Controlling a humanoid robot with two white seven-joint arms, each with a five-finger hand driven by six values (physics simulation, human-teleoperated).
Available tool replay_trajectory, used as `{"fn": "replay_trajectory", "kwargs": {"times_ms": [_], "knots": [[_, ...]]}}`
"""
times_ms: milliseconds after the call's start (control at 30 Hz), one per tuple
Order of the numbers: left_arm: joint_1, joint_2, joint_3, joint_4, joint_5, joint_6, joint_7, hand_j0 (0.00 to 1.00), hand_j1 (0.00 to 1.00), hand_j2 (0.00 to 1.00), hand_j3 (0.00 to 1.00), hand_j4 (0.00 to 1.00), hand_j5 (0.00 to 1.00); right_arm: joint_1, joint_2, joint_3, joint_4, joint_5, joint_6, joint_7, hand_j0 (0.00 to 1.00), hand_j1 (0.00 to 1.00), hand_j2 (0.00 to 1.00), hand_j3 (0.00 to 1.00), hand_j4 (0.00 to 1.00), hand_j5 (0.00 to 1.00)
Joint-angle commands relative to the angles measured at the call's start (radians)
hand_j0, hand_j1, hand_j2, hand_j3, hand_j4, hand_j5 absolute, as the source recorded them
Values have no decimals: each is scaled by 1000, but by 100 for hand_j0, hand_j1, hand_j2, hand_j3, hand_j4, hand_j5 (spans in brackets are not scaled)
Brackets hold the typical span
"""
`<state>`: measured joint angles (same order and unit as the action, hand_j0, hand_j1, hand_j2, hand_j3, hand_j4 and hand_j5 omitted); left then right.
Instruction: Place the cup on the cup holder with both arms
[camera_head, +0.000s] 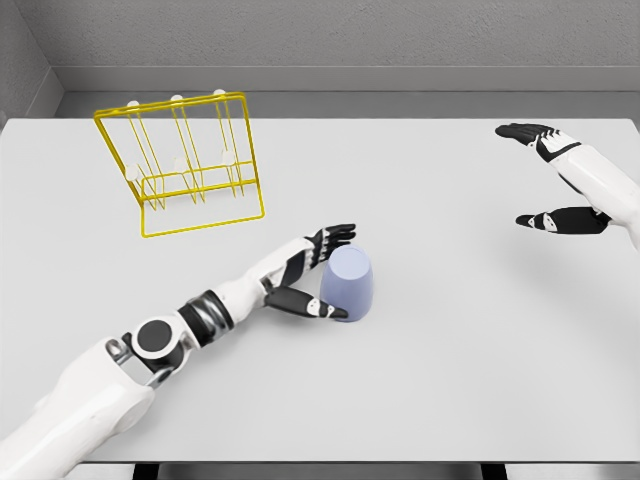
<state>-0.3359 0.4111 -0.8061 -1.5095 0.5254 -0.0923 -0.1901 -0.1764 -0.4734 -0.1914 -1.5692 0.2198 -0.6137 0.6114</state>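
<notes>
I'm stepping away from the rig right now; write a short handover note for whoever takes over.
Left hand: fingers wrapped partway around the cup, thumb at its base, other fingers at its top; the cup stands on the table, not lifted.
Right hand: open, holding nothing, far right, well away from the cup.
Cup holder: yellow wire rack, back left of the table, pegs bare.
Done: left hand has reached the cup.
Left: secure the grip, lift, carry the cup back-left and set it on a peg, right hand helping.
</notes>
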Motion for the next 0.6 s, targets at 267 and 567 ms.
{"fn": "replay_trajectory", "kwargs": {"times_ms": [267, 567], "knots": [[-12, -23, -5, 3, 5, 37, 0, 86, 86, 86, 86, 86, 86, 0, -1, -3, 3, -8, 3, -1, 100, 100, 100, 100, 100, 100], [-12, -32, -2, 6, 4, 36, 1, 69, 69, 69, 69, 69, 69, 0, -1, -3, 3, -8, 3, -1, 100, 100, 100, 100, 100, 100]]}}
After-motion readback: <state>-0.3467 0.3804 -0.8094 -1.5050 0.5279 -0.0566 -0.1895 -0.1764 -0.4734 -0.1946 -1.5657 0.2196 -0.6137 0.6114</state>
